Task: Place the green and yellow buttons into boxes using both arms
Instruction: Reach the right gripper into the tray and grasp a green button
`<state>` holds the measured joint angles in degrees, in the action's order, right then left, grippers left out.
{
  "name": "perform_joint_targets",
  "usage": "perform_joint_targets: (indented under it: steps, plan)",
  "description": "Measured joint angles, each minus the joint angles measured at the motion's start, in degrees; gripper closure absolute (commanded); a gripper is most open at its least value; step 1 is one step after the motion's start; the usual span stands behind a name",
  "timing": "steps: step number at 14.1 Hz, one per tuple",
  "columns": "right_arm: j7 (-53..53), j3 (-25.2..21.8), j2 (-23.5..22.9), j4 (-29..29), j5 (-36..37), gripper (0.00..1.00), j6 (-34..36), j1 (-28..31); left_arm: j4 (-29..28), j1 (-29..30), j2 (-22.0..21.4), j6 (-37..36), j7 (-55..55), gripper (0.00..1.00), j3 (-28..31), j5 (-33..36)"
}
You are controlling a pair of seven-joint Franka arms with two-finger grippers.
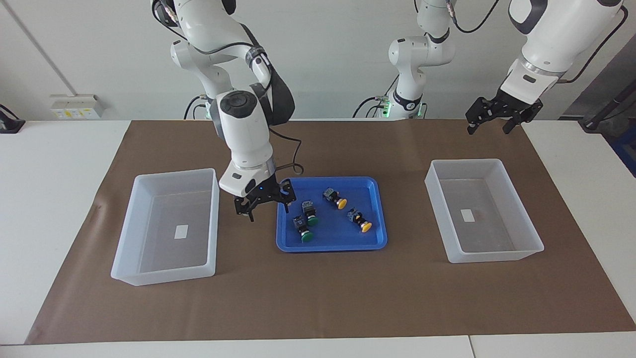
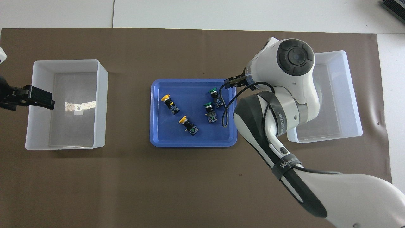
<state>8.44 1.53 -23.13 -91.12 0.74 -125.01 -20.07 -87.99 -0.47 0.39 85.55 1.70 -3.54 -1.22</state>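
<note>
Two green buttons [image 1: 304, 228] [image 2: 210, 104] and two yellow buttons [image 1: 360, 220] [image 2: 171, 105] lie on their sides in a shallow blue tray [image 1: 330, 246] [image 2: 193, 144] at mid table. My right gripper [image 1: 268, 208] hangs open, low over the tray's edge toward the right arm's end, close beside the green buttons and holding nothing. From overhead its own wrist hides it. My left gripper [image 1: 488, 128] waits open and empty, high over the mat near the robots at the left arm's end. Each box [image 1: 164, 273] [image 1: 489, 256] stands empty beside the tray.
A brown mat [image 1: 318, 298] covers the table under tray and boxes. In the overhead view the right arm [image 2: 284, 104] covers part of the box [image 2: 348, 95] at its end. The other box [image 2: 100, 104] is mostly in view.
</note>
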Motion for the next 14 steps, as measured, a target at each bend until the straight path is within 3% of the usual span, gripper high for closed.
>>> perform_joint_targets:
  steps: [3,7,9,14]
  plan:
    - [0.88,0.01,-3.26,-0.04,0.0,0.0,-3.63,-2.66,-0.11,0.0,-0.01,0.02,0.0,0.0,-0.01,0.0]
    - [2.26,0.0,-6.79,-0.14,0.01,0.11,-7.02,-5.37,-0.17,0.0,-0.1,0.02,0.0,0.0,0.0,0.0]
    - [2.28,-0.03,-7.3,-1.08,0.01,0.2,-9.16,-5.41,-0.2,0.0,-0.1,0.03,0.0,0.0,0.0,0.0]
    - [2.28,-0.09,-7.44,-4.8,0.01,0.26,-13.32,-5.27,-0.22,0.0,-0.1,0.04,0.0,0.0,0.0,0.0]
